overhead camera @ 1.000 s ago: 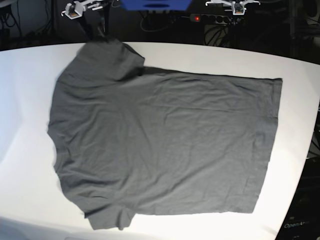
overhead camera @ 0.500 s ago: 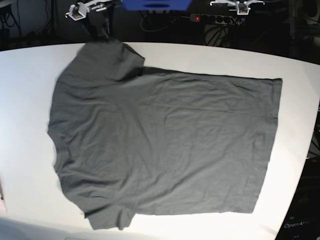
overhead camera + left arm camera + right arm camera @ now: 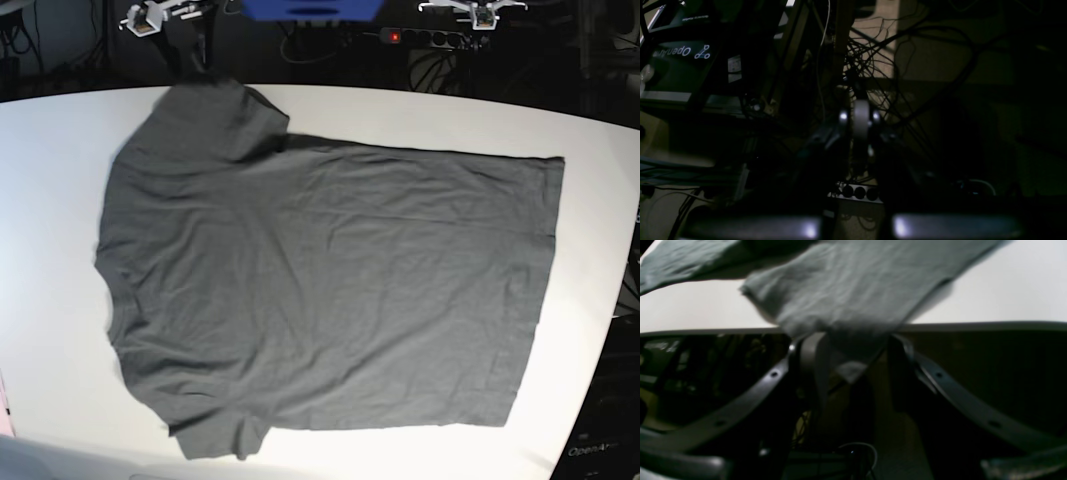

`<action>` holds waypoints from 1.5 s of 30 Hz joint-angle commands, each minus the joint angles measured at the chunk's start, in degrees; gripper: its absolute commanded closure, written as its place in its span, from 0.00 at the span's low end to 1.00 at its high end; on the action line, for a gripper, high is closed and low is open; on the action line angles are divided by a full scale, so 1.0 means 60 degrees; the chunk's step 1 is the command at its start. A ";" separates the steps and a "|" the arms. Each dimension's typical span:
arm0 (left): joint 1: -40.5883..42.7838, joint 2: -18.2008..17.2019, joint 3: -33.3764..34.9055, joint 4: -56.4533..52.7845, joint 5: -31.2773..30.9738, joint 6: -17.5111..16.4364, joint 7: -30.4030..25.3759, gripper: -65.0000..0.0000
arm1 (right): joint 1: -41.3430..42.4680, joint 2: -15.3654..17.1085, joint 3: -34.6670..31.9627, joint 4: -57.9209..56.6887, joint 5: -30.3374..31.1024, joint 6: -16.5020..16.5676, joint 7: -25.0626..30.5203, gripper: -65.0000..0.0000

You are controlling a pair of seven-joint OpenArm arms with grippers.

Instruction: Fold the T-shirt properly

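T-shirt (image 3: 320,290) lies spread flat on white table (image 3: 420,110), no fold made; whole folding job left. One sleeve hangs over far table edge, between parted fingers of right tool (image 3: 853,356), not pinched. Left tool (image 3: 858,123) shut, empty, off table.

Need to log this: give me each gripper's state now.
Left gripper: shut, holding nothing.
Right gripper: jaws apart around the T-shirt sleeve's edge.

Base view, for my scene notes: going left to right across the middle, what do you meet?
Bare white table → plain dark grey short-sleeved T-shirt, spread flat → bare white table strip → dark OpenArm-labelled stand at the far right.
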 commanded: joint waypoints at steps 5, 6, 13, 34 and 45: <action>0.0095 -0.0056 -0.0024 -0.0005 -0.0053 0.0068 -0.0253 0.99 | -0.0132 0.0001 0.0154 0.0067 0.0096 0.0051 0.0264 0.56; 0.0095 -0.0056 -0.0024 -0.0005 -0.0053 0.0068 -0.0253 0.99 | -0.0117 0.0001 0.0154 0.0067 0.0170 0.0051 0.0234 0.56; 0.0095 -0.0056 -0.0024 -0.0005 -0.0053 0.0068 -0.0253 0.99 | 0.0220 0.0177 0.0037 -0.0782 0.1195 0.0110 0.0249 0.55; 0.0095 -0.0056 -0.0024 -0.0005 -0.0053 0.0068 -0.0253 0.99 | 0.0352 0.0060 -0.0476 -0.0826 0.1151 0.0828 0.0264 0.55; 0.0139 -0.0056 -0.0024 -0.0005 -0.0053 0.0068 -0.0253 0.99 | 0.0499 0.0206 -0.0608 -0.0826 0.1137 0.0828 0.0249 0.55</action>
